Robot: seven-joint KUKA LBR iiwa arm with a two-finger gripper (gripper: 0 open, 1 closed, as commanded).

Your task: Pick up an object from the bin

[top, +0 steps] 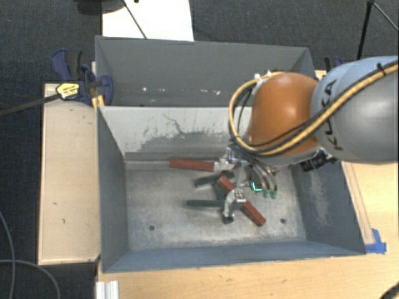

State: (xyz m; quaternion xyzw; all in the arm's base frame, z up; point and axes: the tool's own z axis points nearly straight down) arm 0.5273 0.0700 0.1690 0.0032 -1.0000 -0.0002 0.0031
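Note:
My gripper (257, 180) hangs low over the right middle of the bin floor, mostly hidden under the arm's orange cover. Directly beneath and to its left lies a tangle of hand tools. A red-brown handled tool (190, 164) points left from a metal head near the gripper. Two dark green handles (204, 203) stretch left below it. A short red handle (250, 212) slants down to the right, with a metal jointed part (230, 205) beside it. Whether the gripper touches any of them is hidden.
The tools lie together in the centre-right of the bin floor. The sloped bin walls rise on all sides, and the arm with its cables covers the bin's right rear.

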